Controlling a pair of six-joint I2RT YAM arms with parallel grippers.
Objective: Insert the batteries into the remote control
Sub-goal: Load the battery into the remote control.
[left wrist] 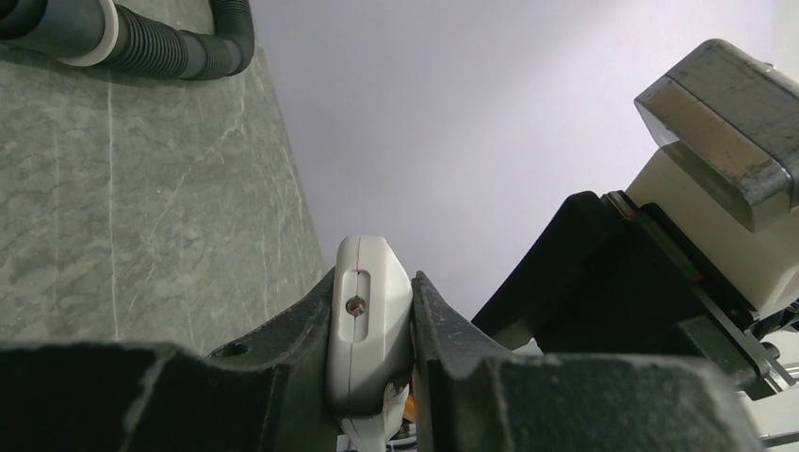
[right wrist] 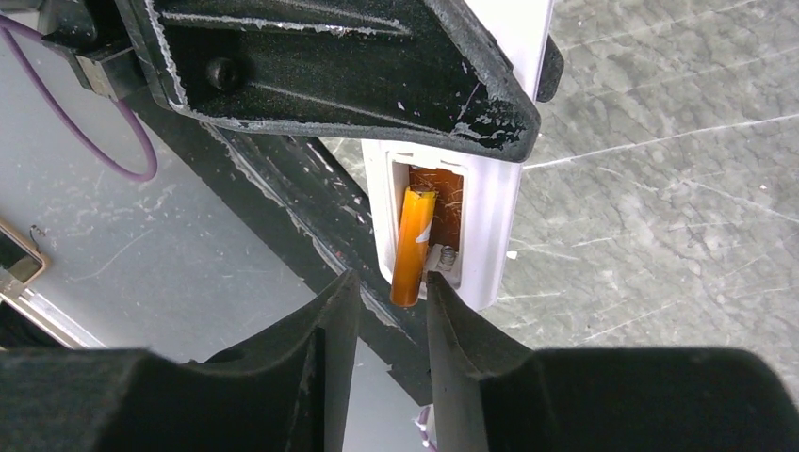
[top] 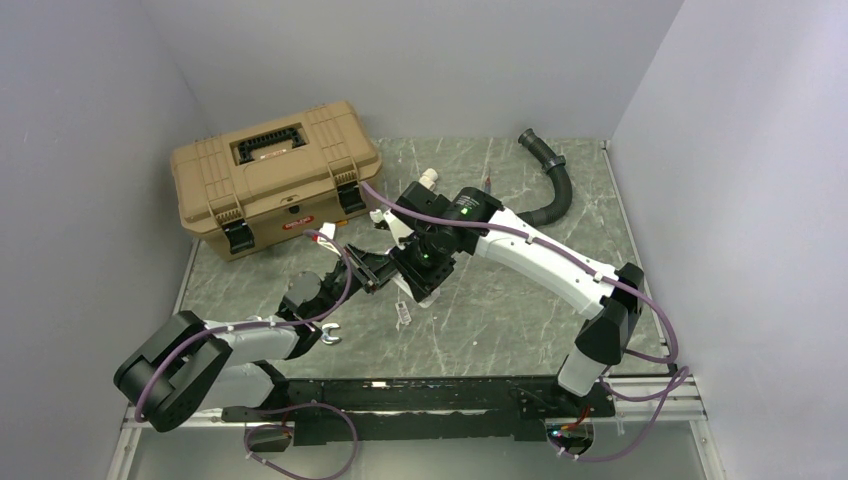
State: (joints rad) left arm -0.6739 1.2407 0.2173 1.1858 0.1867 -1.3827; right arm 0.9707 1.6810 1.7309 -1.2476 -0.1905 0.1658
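Top: both arms are stretching inward, left gripper (top: 368, 266) and right gripper (top: 418, 272) meeting above green marbled table (top: 500, 310). Left wrist: fingers are clamping slim white plastic remote control (left wrist: 367, 315). Right wrist alone: fingers are standing apart beside thin orange cylindrical battery (right wrist: 413, 247), which is leaning in remote's recess.

The table (top: 500, 310) has a grey-green top like marble, with thin pale scratches. A tan toolbox (top: 275, 175) with black latches stands at its far left. A black ribbed hose (top: 553, 190) lies curved at the far right. Between them is a white pipe fitting (top: 429, 179). A silver wrench (top: 328, 338) lies near the front left.
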